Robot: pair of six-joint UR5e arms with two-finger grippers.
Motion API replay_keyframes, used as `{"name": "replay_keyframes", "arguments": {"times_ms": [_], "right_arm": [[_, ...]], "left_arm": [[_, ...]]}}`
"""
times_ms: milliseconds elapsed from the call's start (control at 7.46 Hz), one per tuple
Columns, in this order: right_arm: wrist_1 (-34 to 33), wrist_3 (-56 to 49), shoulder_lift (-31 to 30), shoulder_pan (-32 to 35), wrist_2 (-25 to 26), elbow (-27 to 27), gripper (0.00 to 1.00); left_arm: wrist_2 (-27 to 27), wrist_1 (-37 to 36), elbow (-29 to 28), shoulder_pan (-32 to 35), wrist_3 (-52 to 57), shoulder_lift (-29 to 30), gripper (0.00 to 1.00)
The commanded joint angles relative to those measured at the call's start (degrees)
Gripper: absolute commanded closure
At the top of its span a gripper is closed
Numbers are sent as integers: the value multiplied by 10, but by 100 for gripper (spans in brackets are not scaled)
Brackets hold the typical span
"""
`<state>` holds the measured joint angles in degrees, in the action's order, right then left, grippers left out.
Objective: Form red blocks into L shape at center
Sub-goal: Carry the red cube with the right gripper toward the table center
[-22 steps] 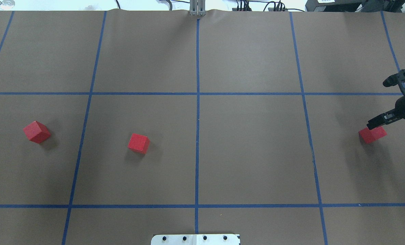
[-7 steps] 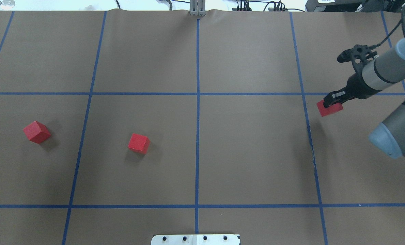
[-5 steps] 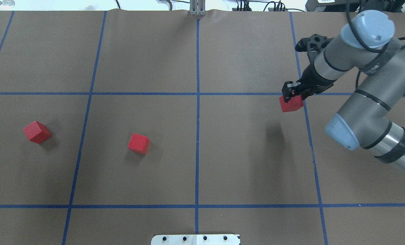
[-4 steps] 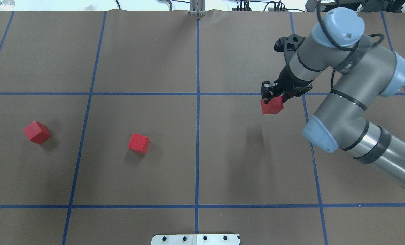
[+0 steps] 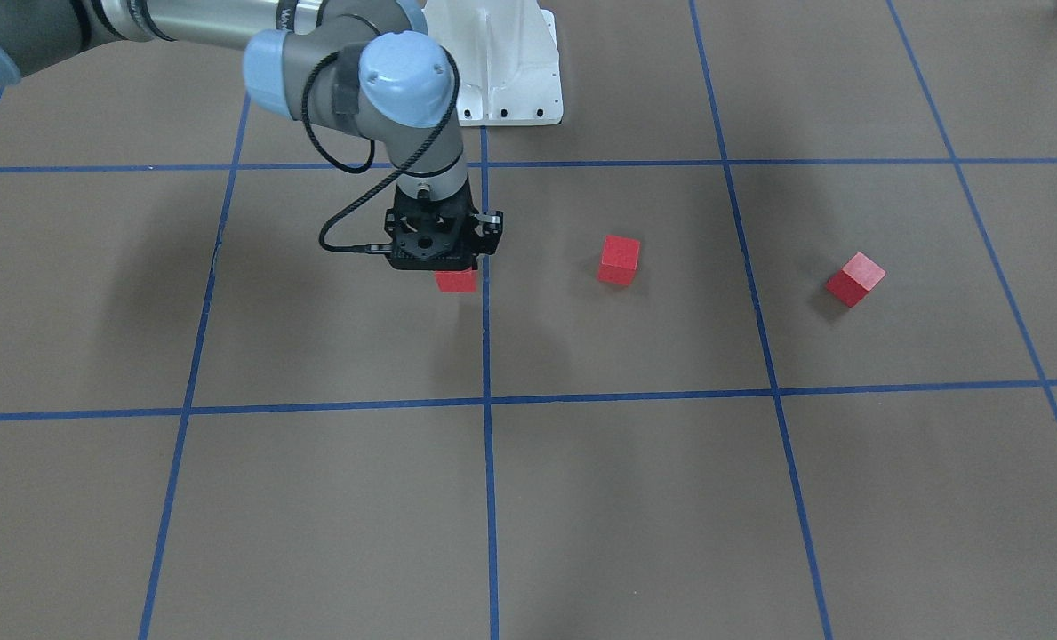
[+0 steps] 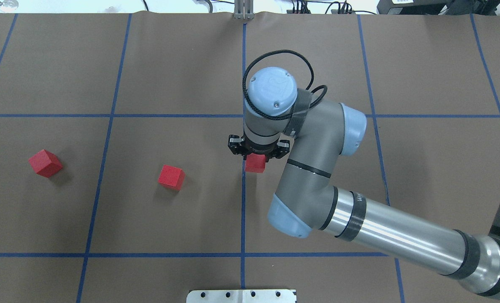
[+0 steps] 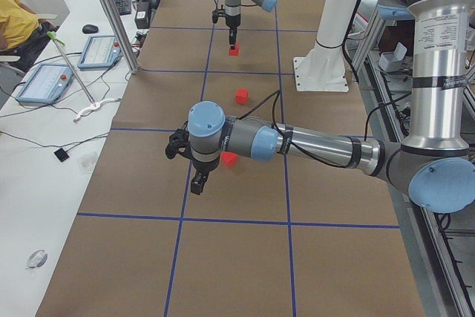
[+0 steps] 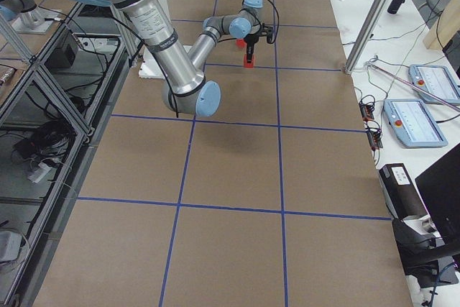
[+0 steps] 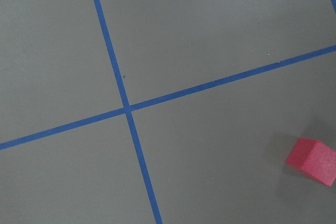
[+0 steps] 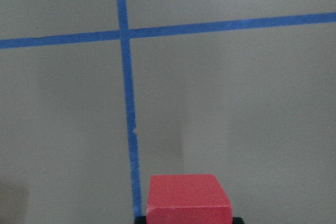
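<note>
My right gripper (image 6: 255, 159) is shut on a red block (image 6: 255, 165) and holds it a little above the table, just right of the centre tape line. The front view shows this gripper (image 5: 454, 271) and block (image 5: 456, 282), and the block fills the bottom of the right wrist view (image 10: 188, 198). Two more red blocks lie on the table to the left: one in the middle-left square (image 6: 171, 176) and one at the far left (image 6: 45, 163). My left gripper (image 7: 199, 182) shows only in the exterior left view, raised over the near end; it is open. The left wrist view shows one red block (image 9: 313, 160) far below.
Brown paper with a blue tape grid (image 6: 243, 210) covers the table. The white robot base plate (image 6: 241, 296) sits at the near edge. Metal posts (image 7: 111, 12) and desks with tablets (image 7: 44, 79) stand along the operators' side.
My right arm took the block from the far right of the table, lifted it and carried it left to the centre line. The other two blocks have not moved.
</note>
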<state>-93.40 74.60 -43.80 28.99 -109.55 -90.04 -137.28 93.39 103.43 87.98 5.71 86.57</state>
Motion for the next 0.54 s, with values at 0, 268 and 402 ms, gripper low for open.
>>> {"name": "replay_keyframes", "arguments": {"times_ms": [0, 268, 402], "right_arm": [[0, 14, 16, -41, 35, 29, 100], [-17, 13, 18, -46, 35, 29, 88], [-19, 13, 19, -47, 34, 29, 77]], "left_arm": [[0, 0, -1, 0, 0, 0, 0], [0, -1, -3, 0, 0, 0, 0], [0, 0, -3, 0, 0, 0, 0]]}}
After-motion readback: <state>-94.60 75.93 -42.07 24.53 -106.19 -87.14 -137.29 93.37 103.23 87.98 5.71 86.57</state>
